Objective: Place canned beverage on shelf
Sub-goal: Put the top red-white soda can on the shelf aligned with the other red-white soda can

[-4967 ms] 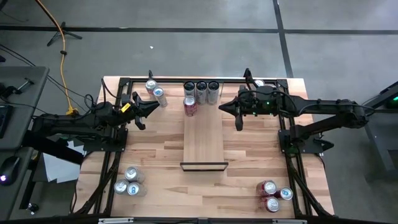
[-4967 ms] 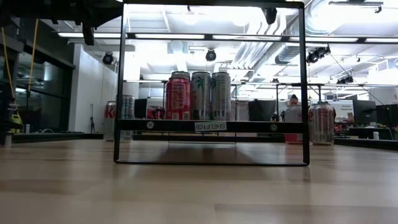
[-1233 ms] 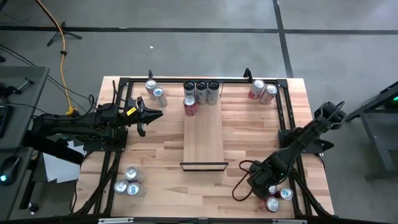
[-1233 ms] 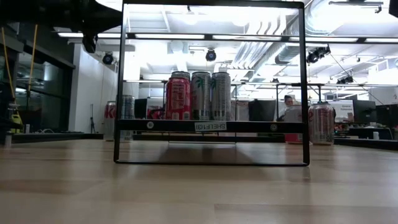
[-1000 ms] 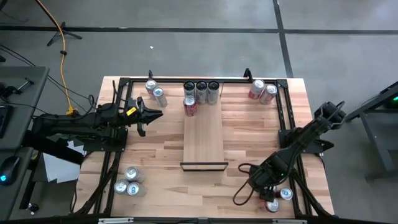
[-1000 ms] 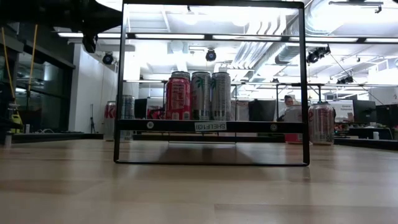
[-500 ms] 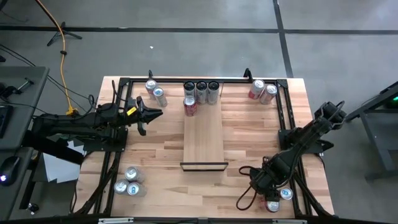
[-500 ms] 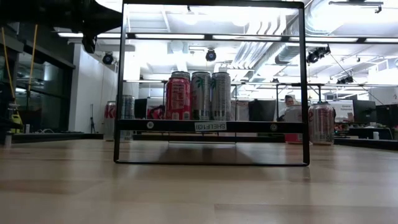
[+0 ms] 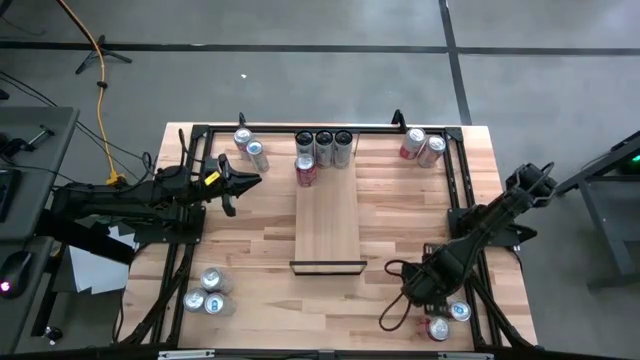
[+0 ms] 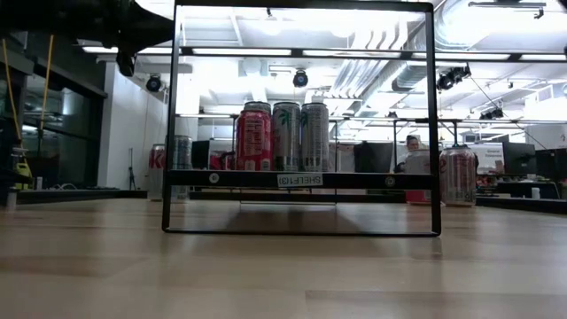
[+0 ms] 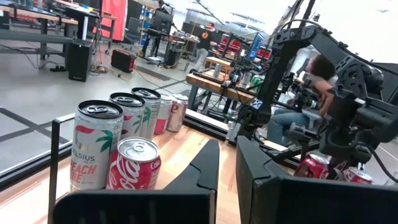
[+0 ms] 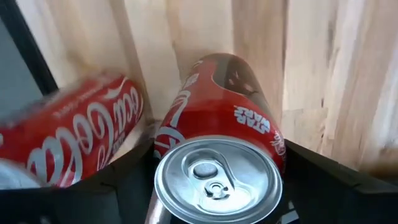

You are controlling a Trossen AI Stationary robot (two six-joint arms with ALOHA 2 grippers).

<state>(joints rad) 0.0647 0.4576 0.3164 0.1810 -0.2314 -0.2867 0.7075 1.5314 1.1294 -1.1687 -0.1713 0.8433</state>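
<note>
The shelf [image 9: 328, 222] is a pale wood panel in the table's middle, with a black bar [image 9: 328, 267] at its near end. A red can [image 9: 306, 170] and three pale cans [image 9: 324, 146] stand at its far end. At the near right corner, my right gripper [image 9: 430, 295] points down over a red Coca-Cola can [image 12: 217, 124]. Its fingers close on the can's two sides. Another red can [image 12: 71, 146] stands right beside it. My left gripper [image 9: 243, 181] hangs shut and level at the far left, touching nothing. My right gripper has the red can between its two fingers [image 12: 134, 180], which lie against opposite sides of the can's wall [image 12: 273, 152] just below its top rim. They come from above, pointing down. The can is upright, its top up. Whether its base is clear of the table does not show.
Two more cans [image 9: 448, 320] stand by the right gripper at the near right corner. Other groups of cans stand at the near left [image 9: 205, 295], far left [image 9: 248, 148] and far right [image 9: 422, 146]. A black rail frame [image 9: 465, 215] runs round the table.
My right gripper has moved from the far right down to the red cans at the near right corner and has turned to point down there. The cable loop beside it has shifted with the turn.
</note>
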